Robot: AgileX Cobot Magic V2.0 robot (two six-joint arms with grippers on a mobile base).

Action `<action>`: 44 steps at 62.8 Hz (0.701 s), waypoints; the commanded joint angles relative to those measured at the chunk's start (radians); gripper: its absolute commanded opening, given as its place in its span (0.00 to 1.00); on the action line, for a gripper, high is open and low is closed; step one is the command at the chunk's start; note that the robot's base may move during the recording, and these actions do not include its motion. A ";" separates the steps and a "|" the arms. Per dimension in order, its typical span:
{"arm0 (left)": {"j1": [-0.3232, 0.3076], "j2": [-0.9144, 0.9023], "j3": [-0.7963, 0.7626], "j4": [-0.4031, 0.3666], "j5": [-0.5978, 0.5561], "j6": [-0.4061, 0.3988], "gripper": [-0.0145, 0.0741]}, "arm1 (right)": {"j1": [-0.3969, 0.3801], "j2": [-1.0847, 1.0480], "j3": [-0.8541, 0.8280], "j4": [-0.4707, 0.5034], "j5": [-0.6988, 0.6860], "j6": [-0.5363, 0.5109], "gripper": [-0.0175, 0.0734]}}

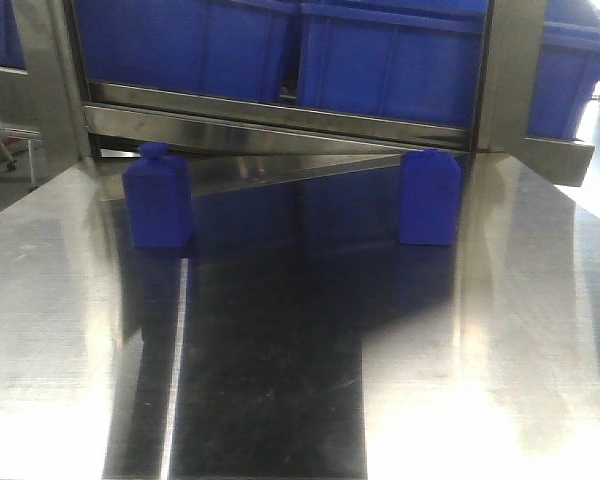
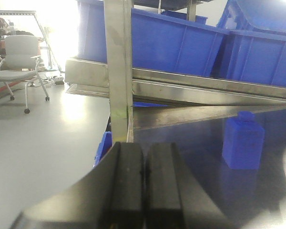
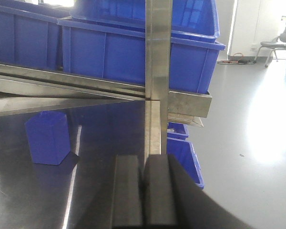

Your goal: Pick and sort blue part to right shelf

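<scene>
The blue part (image 1: pixel 430 198), a small blue block with a low flat top, stands upright on the steel table (image 1: pixel 280 400) at the back right. It also shows in the right wrist view as the blue part (image 3: pixel 47 137), ahead and to the left of my right gripper (image 3: pixel 143 160). That gripper is shut with nothing in it. My left gripper (image 2: pixel 144 148) is shut and empty too. Neither gripper shows in the front view. The right shelf (image 1: pixel 280 128) rises just behind the part, and its flat steel front bar carries large blue crates (image 1: pixel 390 60).
A similar blue block with a round knob (image 1: pixel 158 200) stands at the table's back left, also seen as the knob block (image 2: pixel 243 140). Steel posts (image 3: pixel 157 57) (image 2: pixel 119 71) stand ahead of each gripper. Blue crates (image 3: pixel 183 157) sit low on the floor to the right. An office chair (image 2: pixel 19 62) is far left.
</scene>
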State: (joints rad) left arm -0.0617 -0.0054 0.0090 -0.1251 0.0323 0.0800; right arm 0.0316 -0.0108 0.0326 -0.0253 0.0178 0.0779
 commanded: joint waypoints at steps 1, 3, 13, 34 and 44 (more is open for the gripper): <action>-0.006 -0.020 0.021 -0.009 -0.090 -0.008 0.30 | -0.003 -0.021 -0.024 -0.007 -0.091 -0.005 0.24; -0.006 -0.020 0.021 -0.009 -0.090 -0.008 0.30 | -0.003 -0.021 -0.024 -0.007 -0.092 -0.005 0.24; -0.006 -0.020 0.021 -0.009 -0.090 -0.008 0.30 | -0.003 -0.021 -0.024 -0.007 -0.098 -0.005 0.24; -0.006 -0.020 0.021 -0.009 -0.090 -0.008 0.30 | -0.003 -0.020 -0.101 -0.007 -0.026 -0.005 0.24; -0.006 -0.020 0.021 -0.009 -0.090 -0.008 0.30 | -0.003 0.001 -0.197 -0.007 0.114 -0.005 0.24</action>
State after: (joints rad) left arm -0.0617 -0.0054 0.0090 -0.1251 0.0323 0.0800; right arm 0.0316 -0.0108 -0.0827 -0.0253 0.1432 0.0779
